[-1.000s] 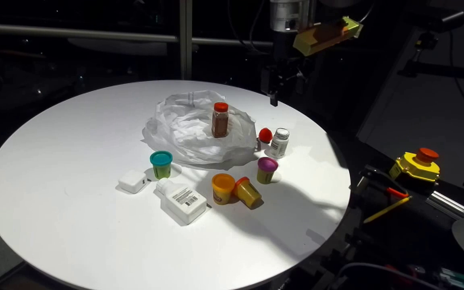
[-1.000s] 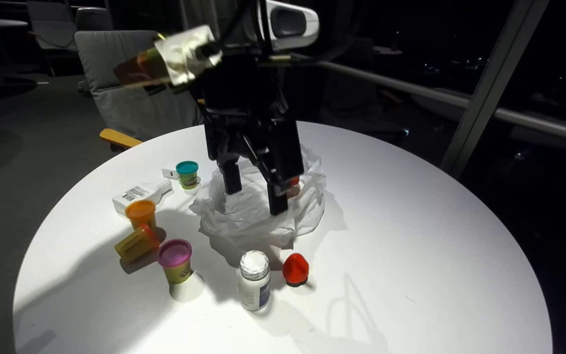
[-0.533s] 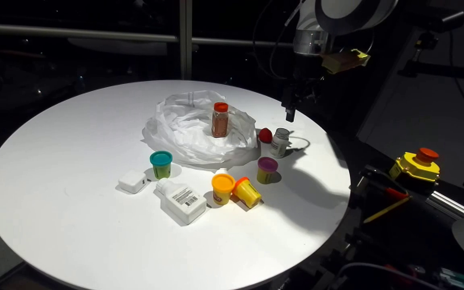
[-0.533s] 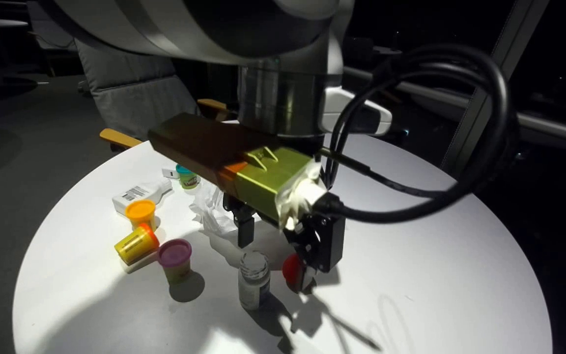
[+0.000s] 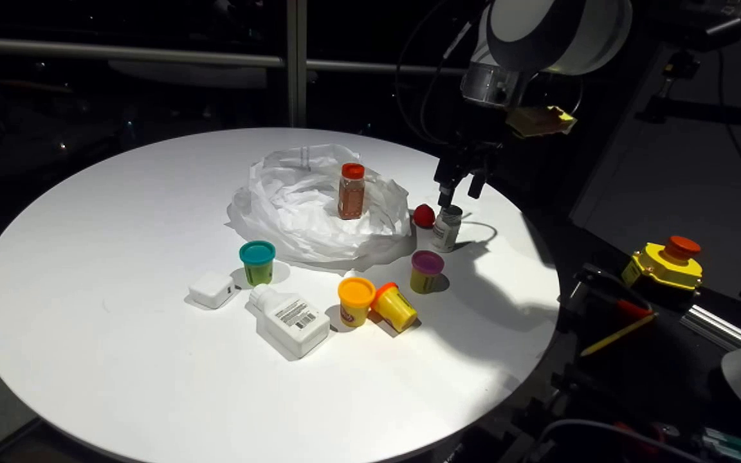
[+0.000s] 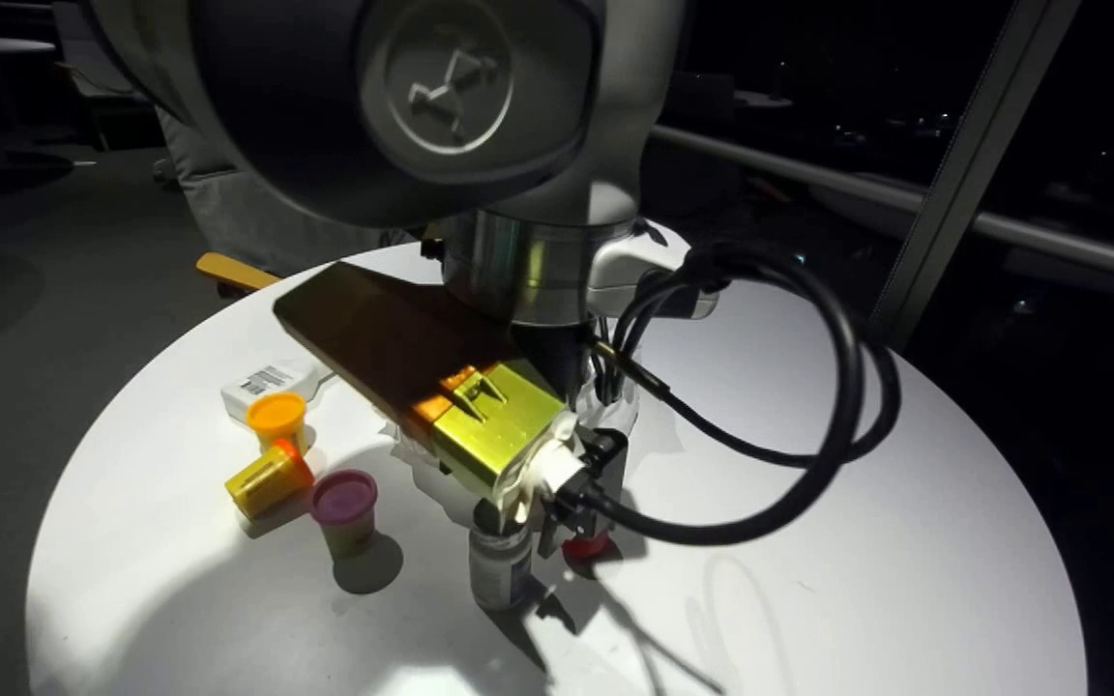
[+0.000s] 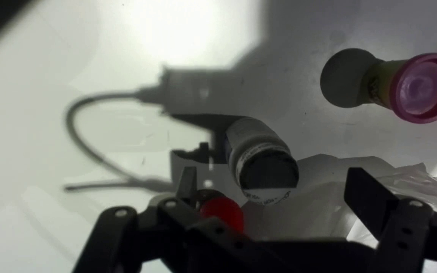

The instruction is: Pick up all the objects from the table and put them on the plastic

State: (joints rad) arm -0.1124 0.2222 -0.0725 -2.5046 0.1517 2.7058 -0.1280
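Claw point(image 7: 271, 177) hangs empty over the white pill bottle point(image 7: 261, 157), spread wide, presumably to straddle it for the plastic bag point(image 5: 309, 238)

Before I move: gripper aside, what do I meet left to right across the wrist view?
Red thing, white bottle, purple-lidded cup. Left out: the plastic, since its span overlaps the cup's.

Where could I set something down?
In an exterior view, the table is bare left of the plastic bag and in front of the lying white bottle. Crowded: right of the bag, where pill bottle and red object stand near the open gripper, and around the orange-lidded cup.
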